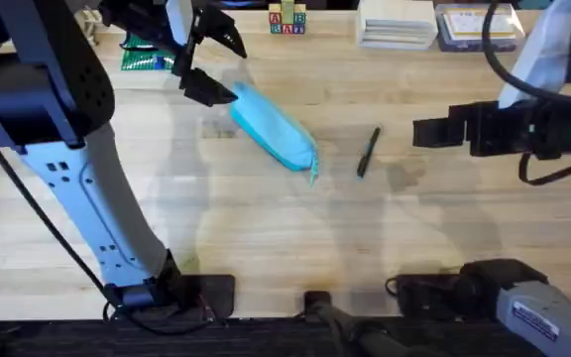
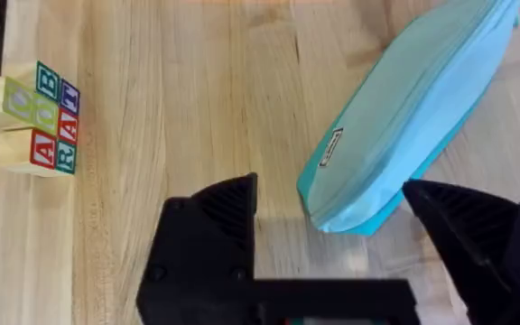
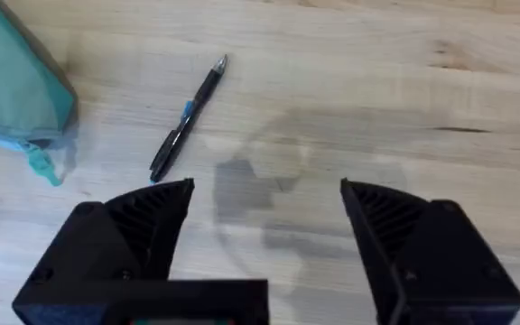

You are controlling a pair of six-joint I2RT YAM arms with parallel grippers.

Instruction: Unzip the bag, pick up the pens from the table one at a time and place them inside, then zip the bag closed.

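Note:
The light-blue bag (image 1: pixel 272 128) lies diagonally on the table (image 1: pixel 266 228) with its zipper pull (image 1: pixel 313 177) at the near-right end. My left gripper (image 1: pixel 209 67) hovers open over the bag's far-left end; the left wrist view shows that end of the bag (image 2: pixel 404 117) between the spread black fingers (image 2: pixel 215 212). One black pen (image 1: pixel 368 153) lies just right of the bag. My right gripper (image 1: pixel 426 132) hangs open to the right of the pen, and the right wrist view shows the pen (image 3: pixel 188 117) and the bag's zipper end (image 3: pixel 16 99) ahead of it.
Alphabet blocks (image 1: pixel 287 18) stand at the table's far edge, also seen as blocks (image 2: pixel 39 117) in the left wrist view. A green item (image 1: pixel 147 58) lies at the far left. White and clear boxes (image 1: pixel 444 25) sit at the far right.

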